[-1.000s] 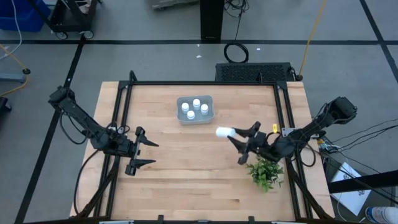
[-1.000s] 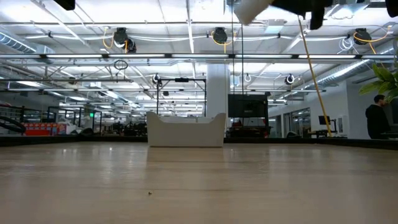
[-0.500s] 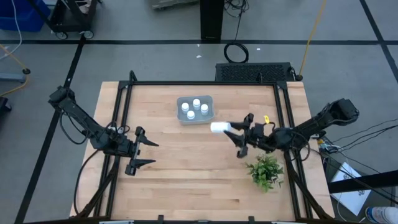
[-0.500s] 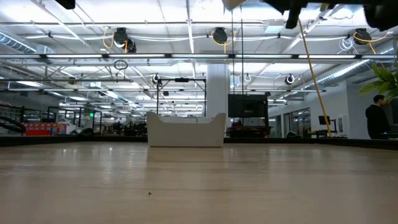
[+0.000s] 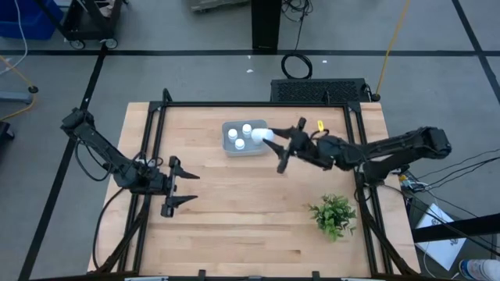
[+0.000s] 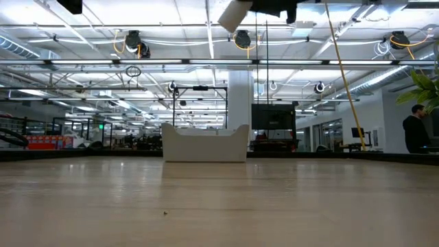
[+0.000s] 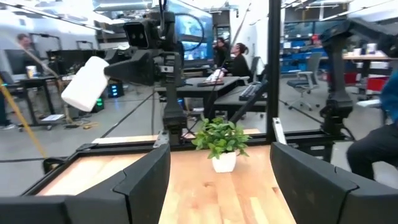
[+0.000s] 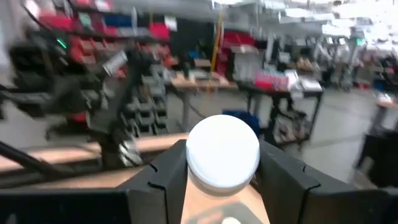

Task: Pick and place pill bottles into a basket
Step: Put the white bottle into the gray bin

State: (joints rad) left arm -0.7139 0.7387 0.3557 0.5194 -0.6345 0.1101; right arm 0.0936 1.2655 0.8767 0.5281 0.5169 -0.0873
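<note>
While four pill bottles (image 5: 244, 136) sit in the basket (image 5: 228, 147), the right gripper (image 5: 275, 144) squeezes another bottle (image 5: 267, 134) above its edge; the left gripper (image 5: 181, 190) waits, jaws spread.

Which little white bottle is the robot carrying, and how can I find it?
Find the wooden table, then the grey-blue basket near its far edge. At the basket's right rim, the right gripper holds one pill bottle. It alone is up in the air and tilted; the other bottles stand inside the basket.
</note>
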